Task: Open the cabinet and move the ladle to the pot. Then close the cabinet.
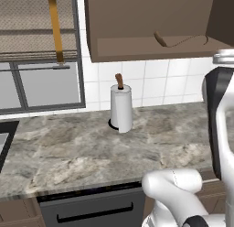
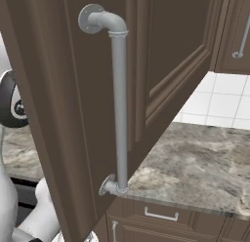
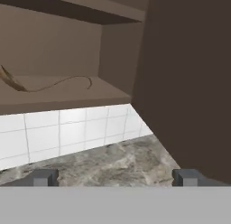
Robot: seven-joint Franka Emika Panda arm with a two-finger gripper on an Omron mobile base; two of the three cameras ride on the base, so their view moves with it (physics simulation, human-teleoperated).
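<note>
While the gripper (image 3: 115,178) hangs spread wide and empty, the ladle (image 3: 45,85) lies on the open cabinet (image 3: 63,99) shelf (probably light, stiff), best pinched mid-handle.

Even, soft light; flat rendered sharpness.

The cabinet (image 1: 151,34) stands open in front; its swung-out door (image 3: 189,83) walls the right side, the paper-towel roll (image 1: 121,108) stands on the bench (image 1: 91,148) below.
</note>
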